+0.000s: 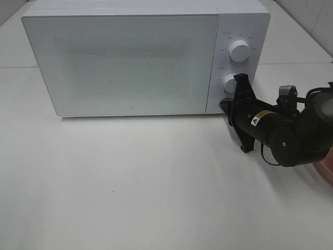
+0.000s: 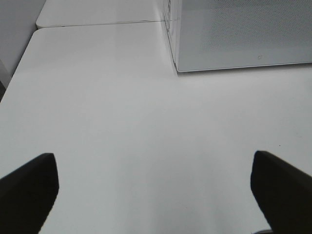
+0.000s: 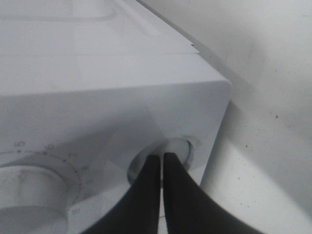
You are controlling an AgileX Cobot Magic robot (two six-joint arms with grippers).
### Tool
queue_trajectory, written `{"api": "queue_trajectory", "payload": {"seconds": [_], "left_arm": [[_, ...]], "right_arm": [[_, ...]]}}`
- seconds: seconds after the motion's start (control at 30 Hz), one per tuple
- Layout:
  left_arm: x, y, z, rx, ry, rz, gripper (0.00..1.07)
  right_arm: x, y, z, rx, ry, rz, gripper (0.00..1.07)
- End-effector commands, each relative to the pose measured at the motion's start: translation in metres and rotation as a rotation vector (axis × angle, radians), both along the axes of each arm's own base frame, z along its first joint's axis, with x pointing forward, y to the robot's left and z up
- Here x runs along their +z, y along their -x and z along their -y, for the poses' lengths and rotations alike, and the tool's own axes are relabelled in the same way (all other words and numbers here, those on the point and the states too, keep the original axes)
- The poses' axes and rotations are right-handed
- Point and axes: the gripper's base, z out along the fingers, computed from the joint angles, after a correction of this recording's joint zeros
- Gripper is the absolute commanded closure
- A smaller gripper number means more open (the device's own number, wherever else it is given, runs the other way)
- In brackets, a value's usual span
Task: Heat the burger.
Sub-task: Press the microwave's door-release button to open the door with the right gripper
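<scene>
Where the burger lies cannot be told; the microwave [image 1: 130,57] stands shut.
The right gripper [image 3: 161,157], fingers pressed together, touches its tips to the round button [image 3: 183,148] below the lower dial [image 1: 229,83]. The left gripper [image 2: 156,190] hangs over the table [image 2: 122,97], fingers spread wide, holding nothing.

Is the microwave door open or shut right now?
Shut: the microwave door sits flush with the control panel, no gap showing. The closed right pincer is at the round button.
</scene>
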Motion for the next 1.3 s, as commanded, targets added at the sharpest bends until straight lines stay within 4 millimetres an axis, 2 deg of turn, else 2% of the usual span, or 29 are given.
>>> {"api": "queue_trajectory", "payload": {"seconds": [0.03, 0.4, 0.63, 1.07, 1.17, 1.3], "left_arm": [[0.001, 0.002, 0.001, -0.009, 0.010, 0.032, 0.02], [0.001, 0.002, 0.001, -0.009, 0.010, 0.032, 0.02], [0.001, 0.002, 0.001, -0.009, 0.010, 0.032, 0.02], [0.001, 0.002, 0.001, -0.009, 0.010, 0.032, 0.02], [0.001, 0.002, 0.001, -0.009, 0.010, 0.032, 0.02], [0.001, 0.002, 0.001, -0.009, 0.010, 0.032, 0.02]], "right_arm": [[0.009, -0.008, -0.001, -0.018, -0.013, 0.083, 1.07], [0.012, -0.010, 0.001, -0.048, -0.029, 0.110, 1.07], [0.019, -0.020, -0.003, -0.048, -0.045, 0.145, 1.07], [0.019, -0.021, -0.001, -0.075, -0.051, 0.140, 1.07], [0.020, -0.024, 0.000, -0.088, -0.056, 0.139, 1.07], [0.027, -0.038, -0.002, -0.098, -0.067, 0.149, 1.07]]}}
